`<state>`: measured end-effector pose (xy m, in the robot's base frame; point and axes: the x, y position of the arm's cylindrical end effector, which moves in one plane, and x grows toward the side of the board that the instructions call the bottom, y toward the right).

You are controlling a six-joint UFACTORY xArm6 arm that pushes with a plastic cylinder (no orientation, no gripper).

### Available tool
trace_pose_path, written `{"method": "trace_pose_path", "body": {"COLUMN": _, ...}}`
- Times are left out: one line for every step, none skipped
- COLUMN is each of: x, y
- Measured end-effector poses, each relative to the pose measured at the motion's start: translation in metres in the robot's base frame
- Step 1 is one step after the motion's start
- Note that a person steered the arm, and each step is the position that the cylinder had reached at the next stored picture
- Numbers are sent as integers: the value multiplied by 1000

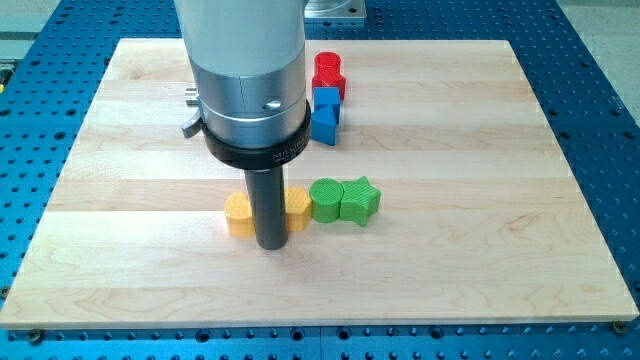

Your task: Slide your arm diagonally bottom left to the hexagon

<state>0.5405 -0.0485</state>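
My tip [271, 244] rests on the wooden board [450, 260], just below the middle of a row of blocks. A yellow hexagon-like block [239, 213] lies right at the rod's left side. Another yellow block [298, 209] lies at the rod's right side, partly hidden; its shape cannot be made out. The rod seems to touch both yellow blocks. A green round-edged block [326, 200] and a green star [360, 200] continue the row to the view's right.
A red block [329, 74] sits near the view's top, with a blue block [325, 113] touching it just below. The arm's wide grey body [245, 70] hides the board's upper middle. A blue perforated table [600, 100] surrounds the board.
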Motion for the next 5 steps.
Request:
{"method": "trace_pose_path", "body": {"x": 11, "y": -4}}
{"method": "trace_pose_path", "body": {"x": 19, "y": 12}}
{"method": "trace_pose_path", "body": {"x": 13, "y": 37}}
{"method": "trace_pose_path", "body": {"x": 13, "y": 17}}
{"method": "trace_pose_path", "body": {"x": 7, "y": 11}}
